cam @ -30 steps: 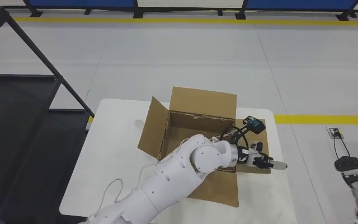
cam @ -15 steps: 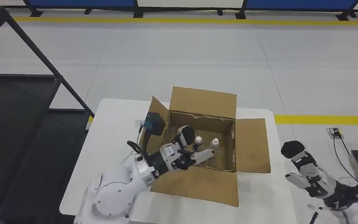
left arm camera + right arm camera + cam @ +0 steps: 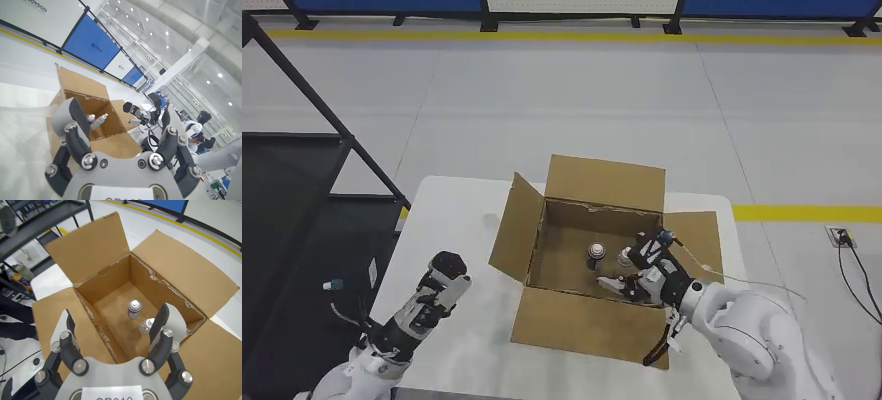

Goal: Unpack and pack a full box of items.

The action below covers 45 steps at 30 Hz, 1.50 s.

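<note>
A cardboard box (image 3: 572, 322) is seen standing on the white table (image 3: 457, 215) with all four flaps folded outward. Two items are found on its floor: a spray can (image 3: 594, 252) standing upright near the middle, and a small white-capped bottle (image 3: 625, 258) set just beside it, toward the right-hand wall (whether the bottle leans or stands straight cannot be settled). The right gripper (image 3: 630, 272) is held above the box's opening near its front right corner, directed about level across it. In the right wrist view the right gripper (image 3: 116, 313) is shown with its fingers (image 3: 160, 317) spread wide and nothing held between them. The bottle (image 3: 146, 326) is seen just beside one finger, and the can (image 3: 134, 309) lies a little farther in. The left gripper (image 3: 447, 268) is placed over the table's left front part, well apart from the box, and nothing is held by it. In the left wrist view the left gripper (image 3: 120, 107) is likewise shown released, turned toward the box (image 3: 113, 121), and the can (image 3: 91, 117) and bottle (image 3: 99, 121) are visible inside. A black rack (image 3: 302, 250) is seen beside the table's left edge.
</note>
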Each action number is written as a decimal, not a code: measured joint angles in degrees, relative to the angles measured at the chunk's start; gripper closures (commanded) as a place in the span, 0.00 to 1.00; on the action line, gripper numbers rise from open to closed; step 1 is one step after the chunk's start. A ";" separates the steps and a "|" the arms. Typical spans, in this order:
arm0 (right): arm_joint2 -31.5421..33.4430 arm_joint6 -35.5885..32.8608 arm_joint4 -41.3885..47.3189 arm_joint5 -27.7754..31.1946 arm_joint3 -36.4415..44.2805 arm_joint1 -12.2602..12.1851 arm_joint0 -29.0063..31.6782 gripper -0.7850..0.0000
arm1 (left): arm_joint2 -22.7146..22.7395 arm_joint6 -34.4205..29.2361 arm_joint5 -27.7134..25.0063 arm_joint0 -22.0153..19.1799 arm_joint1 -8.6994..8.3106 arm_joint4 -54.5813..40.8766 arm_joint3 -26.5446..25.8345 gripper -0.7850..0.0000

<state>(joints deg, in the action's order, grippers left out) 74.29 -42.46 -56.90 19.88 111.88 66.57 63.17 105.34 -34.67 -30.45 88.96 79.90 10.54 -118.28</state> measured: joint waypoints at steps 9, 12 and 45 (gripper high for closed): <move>0.23 0.36 1.13 1.05 0.35 -0.02 0.53 0.00 | 0.60 0.55 0.01 0.47 -0.03 0.45 0.30 0.00; -2.33 -0.21 -0.50 2.36 -0.89 0.16 -1.24 0.00 | 0.60 0.56 0.02 0.47 -0.03 0.44 0.30 0.00; -40.34 -18.22 9.50 -3.75 -64.42 16.54 -48.81 0.66 | 6.23 2.81 7.35 -0.91 -1.37 -9.88 3.80 0.00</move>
<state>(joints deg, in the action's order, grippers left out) 33.95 -60.68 -47.40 16.14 47.46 83.11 14.37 111.57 -31.86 -23.10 88.06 78.53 0.65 -114.49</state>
